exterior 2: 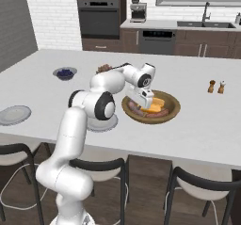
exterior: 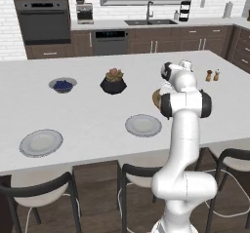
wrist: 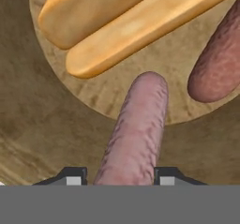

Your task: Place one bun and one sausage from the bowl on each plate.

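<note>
Two plates (exterior: 143, 125) (exterior: 41, 143) lie bare on the counter (exterior: 88, 110), so nothing has been served; the step in hand is taking the first sausage (wrist: 136, 136) out of the bowl (exterior 2: 173, 107). The gripper (wrist: 120, 177) is down inside the bowl, its fingers (wrist: 71, 177) standing on either side of the near end of that sausage, close against it or nearly so. Whether they truly pinch it I cannot tell, since the tips barely rise above the bottom of the hand view.

To do this well, I judge the fingers should finish squeezing before any lift, gently, since a smooth rounded cylinder can squirt out endwise. The hold is near one end, not the middle, so the sausage may droop or swivel; a slow straight lift clear of the rim, then a level carry to the nearer plate, looks safest.

From the hand, the view gives the detail: two buns (wrist: 140, 24) lying side by side just beyond the sausage, apart from it, and a second sausage (wrist: 218, 61) off to the side. Neither base view shows the fingers' contact. From the right, the bowl's contents show, with the hand lowered over its near side. From the left, the arm hides most of the bowl, but both plates show, plus a berry bowl (exterior: 62, 85) and plant pot (exterior: 113, 83).
</note>
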